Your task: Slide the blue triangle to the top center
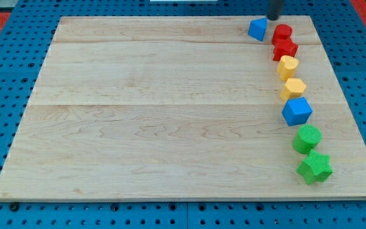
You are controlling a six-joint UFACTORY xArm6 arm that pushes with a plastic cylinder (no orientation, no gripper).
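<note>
The blue triangle (257, 29) lies on the wooden board (157, 114) near the view's top edge, right of centre. My tip (274, 18) is at the view's top, just up and to the right of the blue triangle, with a small gap between them. The rod runs out of the frame above.
A column of blocks runs down the view's right side: a red round block (282, 32), a red star-like block (285, 49), a yellow block (288, 65), a yellow hexagon-like block (293, 88), a blue cube (297, 111), a green round block (307, 138), a green star (315, 167).
</note>
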